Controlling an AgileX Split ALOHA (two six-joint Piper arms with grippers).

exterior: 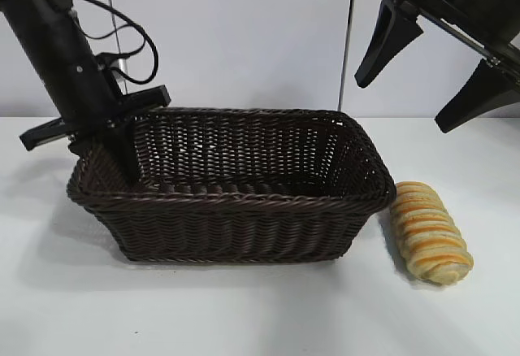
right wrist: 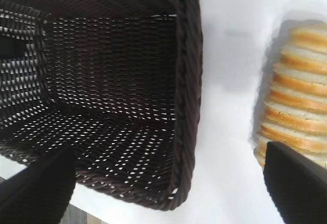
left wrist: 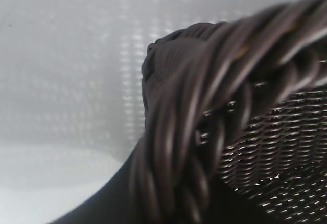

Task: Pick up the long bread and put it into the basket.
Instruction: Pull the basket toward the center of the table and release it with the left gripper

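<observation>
One white counter (exterior: 244, 315), bare apart from two things. One basket (exterior: 236, 210): dark brown wicker, rectangular, sloping sides, braided rim, long axis running across the exterior view, nothing inside it. Two black arms. Left gripper (exterior: 128, 169) reaches down over the basket's left end, its finger inside against the end wall; the left wrist view sits hard up to the braided rim (left wrist: 204, 106). The jaws look nearly clenched, and the basket's rim can be seen between them. Right gripper (exterior: 422, 80) hangs high at upper right, jaws released and spread wide, above the loaf's end of the counter. One long bread (exterior: 429, 230): golden-tan, crosswise ridges, lying flat on the counter just beside the basket's right end, outside it. Its long axis runs front to back, near end angled slightly rightward.
</observation>
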